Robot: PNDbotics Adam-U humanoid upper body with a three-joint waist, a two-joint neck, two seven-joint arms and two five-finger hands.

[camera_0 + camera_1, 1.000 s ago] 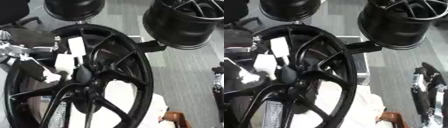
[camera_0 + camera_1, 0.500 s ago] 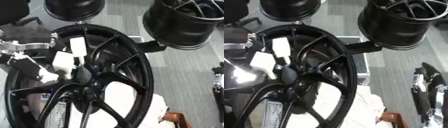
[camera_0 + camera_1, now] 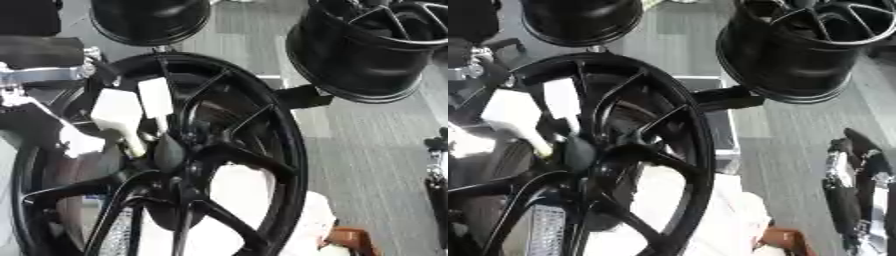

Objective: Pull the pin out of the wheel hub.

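Big glossy black alloy wheel (image 3: 219, 165) fills the near-left of the scene, standing roughly on edge and leaning, face turned toward the camera. Thin curved spokes run from the rim into a dark rounded hub (image 3: 171, 152) at centre-left. Finish is smooth and reflective, with white cloth showing through the spoke gaps.

Left hand (image 3: 118, 120) comes in from the left on a black and silver arm. Its white blocky finger segment sits right at the hub, angled down toward it, with 1 separate flat white piece (image 3: 156, 97) upright just above the hub. The fingers look bent in around the hub area, but I cannot tell if they are clamped on anything. The pin itself can't be made out for sure among the fingers and the dark hub, so no read on its axis or which way it points.

Right hand (image 3: 846, 200) shows at the right edge in the right eye view, black with silver parts, well apart from the wheel. Cannot tell whether its fingers are apart or together.

2 more black wheels on the far side: far left (image 3: 149, 20), barrel side visible, and far right (image 3: 367, 50), tilted, open spoked face up. Grey ribbed floor (image 3: 367, 150) between them.
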